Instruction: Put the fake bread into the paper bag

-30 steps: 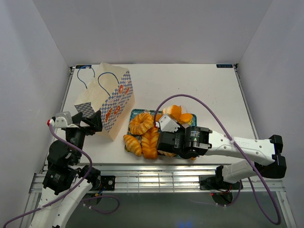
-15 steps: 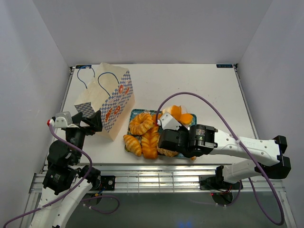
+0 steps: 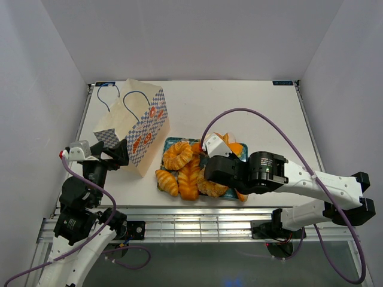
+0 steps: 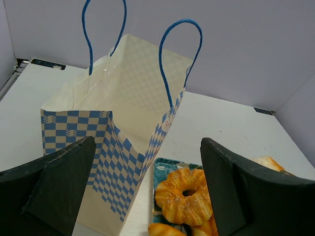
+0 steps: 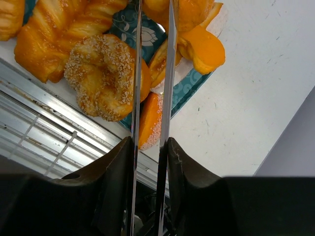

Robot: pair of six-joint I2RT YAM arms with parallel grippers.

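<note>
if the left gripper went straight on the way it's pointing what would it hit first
The paper bag: the open left gripper points at its checkered near side, with nothing visible in between, though depth is hard to judge.

Fake bread (image 3: 179,156) looks glossy plastic (one piece grainy); paper bag (image 3: 146,134) matt.

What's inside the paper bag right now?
The left wrist view looks into the open paper bag: only bare cream inner walls show. Its floor is hidden behind the checkered near side, so anything lying there cannot be seen.
</note>
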